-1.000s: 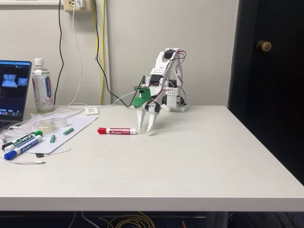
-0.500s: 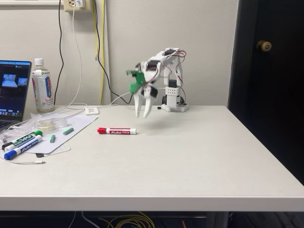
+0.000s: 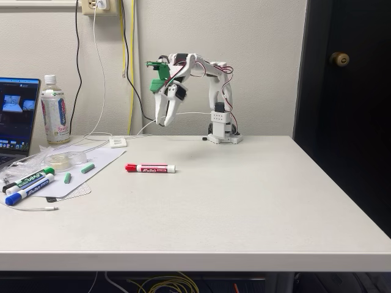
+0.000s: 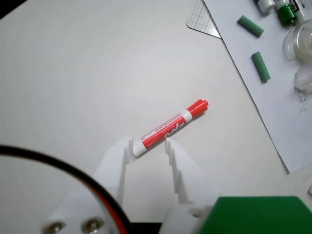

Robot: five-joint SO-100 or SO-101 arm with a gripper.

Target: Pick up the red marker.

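The red marker point(image 3: 151, 168) lies flat on the white table point(image 3: 244, 201), red cap pointing left in the fixed view. My gripper point(image 3: 160, 124) hangs high above the table, over and slightly behind the marker, fingers pointing down. In the wrist view the marker point(image 4: 168, 127) lies diagonally far below, its white end showing between the white fingertips point(image 4: 170, 146). My gripper point(image 4: 149, 141) is open, with a gap between the fingers and nothing held.
At the left of the fixed view lie a green-capped marker point(image 3: 32, 178), a blue-capped marker point(image 3: 27, 190), small green pieces point(image 3: 88, 168) on a paper sheet point(image 3: 101, 162), a tape roll point(image 3: 61, 160), a bottle point(image 3: 55, 111) and a laptop point(image 3: 17, 119). The arm's base point(image 3: 223, 131) stands at the back.
The gripper has risen from table height beside the marker's right end, swinging up and to the left. The marker has stayed in place.
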